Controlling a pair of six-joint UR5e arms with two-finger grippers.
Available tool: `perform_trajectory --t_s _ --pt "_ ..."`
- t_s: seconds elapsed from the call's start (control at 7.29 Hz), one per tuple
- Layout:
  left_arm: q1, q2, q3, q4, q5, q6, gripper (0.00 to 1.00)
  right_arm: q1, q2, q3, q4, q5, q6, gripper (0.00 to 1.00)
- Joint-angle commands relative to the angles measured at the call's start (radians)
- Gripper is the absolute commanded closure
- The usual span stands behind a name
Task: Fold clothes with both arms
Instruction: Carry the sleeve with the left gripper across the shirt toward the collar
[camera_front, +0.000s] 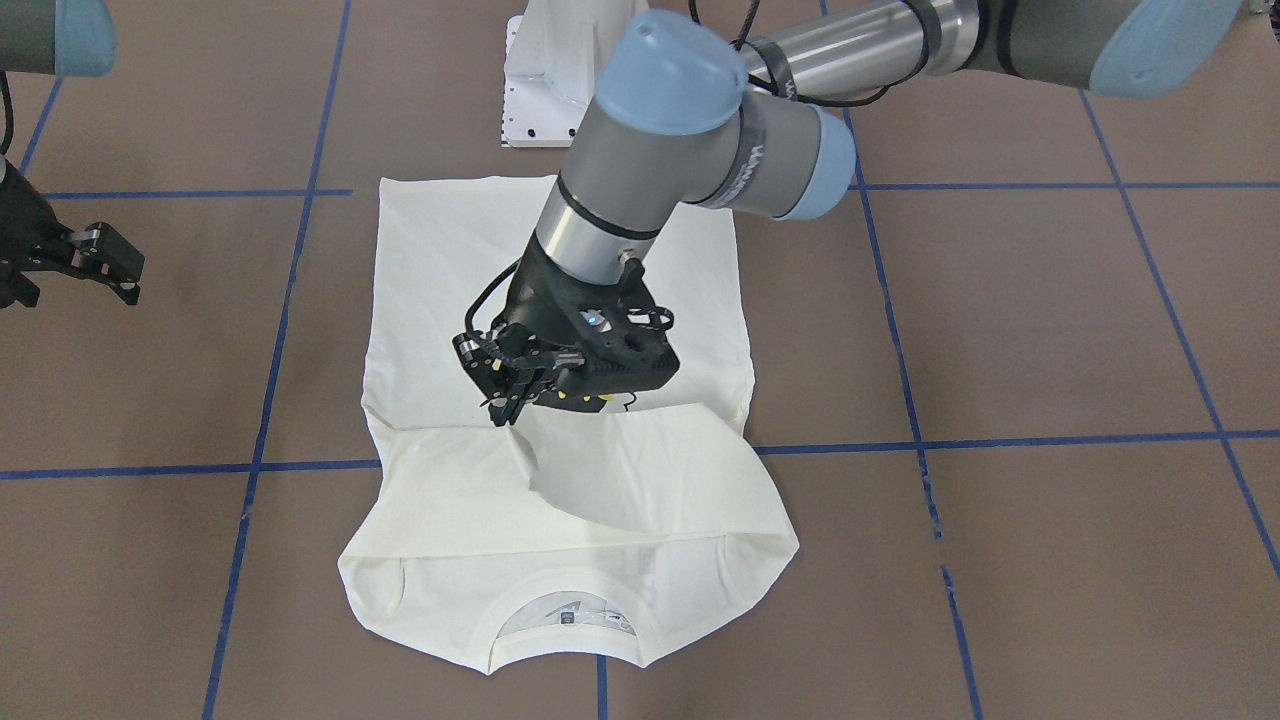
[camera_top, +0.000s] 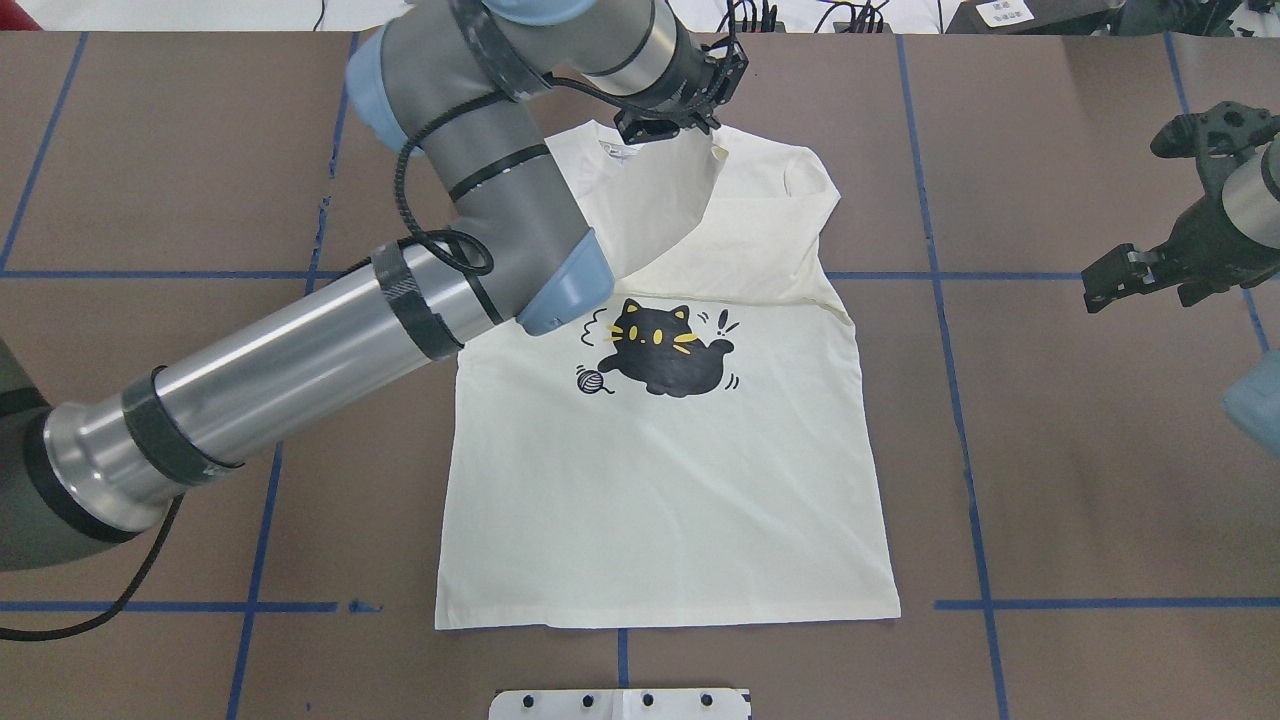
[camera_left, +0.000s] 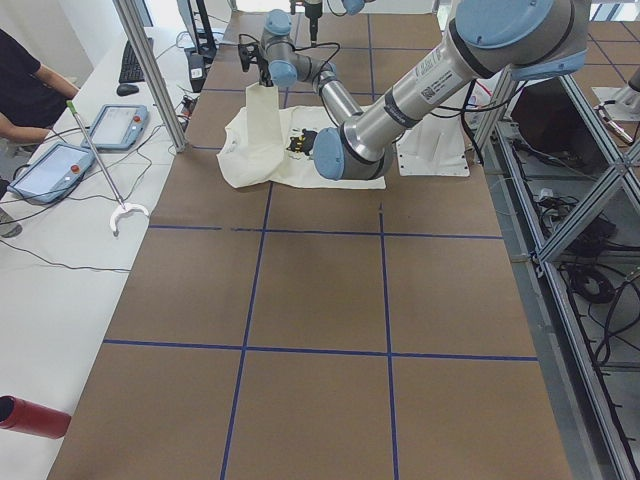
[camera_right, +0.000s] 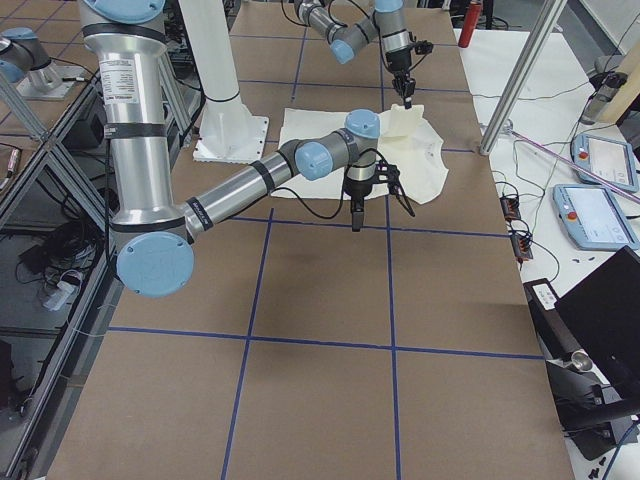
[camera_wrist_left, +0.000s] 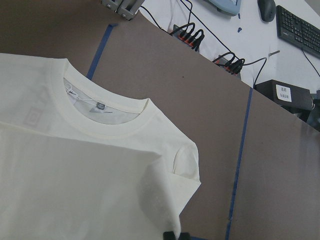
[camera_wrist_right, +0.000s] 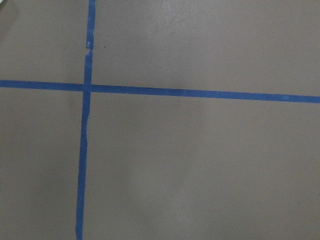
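Shirt (camera_top: 650, 500) looks light, limp. Left gripper (camera_front: 503, 405) clamped on its flap edge; right gripper (camera_front: 100, 262) empty, jaws apart. Best gripped at hems.

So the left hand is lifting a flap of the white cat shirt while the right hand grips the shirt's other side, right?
Not quite. The right hand grips nothing: it hangs open over bare table, well apart from the shirt. The left hand does pinch a lifted flap of the shirt. The overhead exterior view shows this.
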Motion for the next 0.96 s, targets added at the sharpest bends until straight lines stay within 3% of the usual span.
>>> perform_trajectory --t_s 0.0,0.41,0.82 --pt "0.098 -0.047 0.17 -0.117 0.148 -0.009 1.0 0.0 0.005 -0.025 0.007 0.0 0.0 0.0" --pt "0.182 -0.17 0.369 -0.2 0.272 -0.052 1.0 0.0 0.009 -0.04 0.009 0.002 0.0 0.0" --pt "0.206 -0.179 0.396 -0.213 0.28 -0.068 1.0 0.0 0.018 -0.05 0.009 0.009 0.002 0.0"
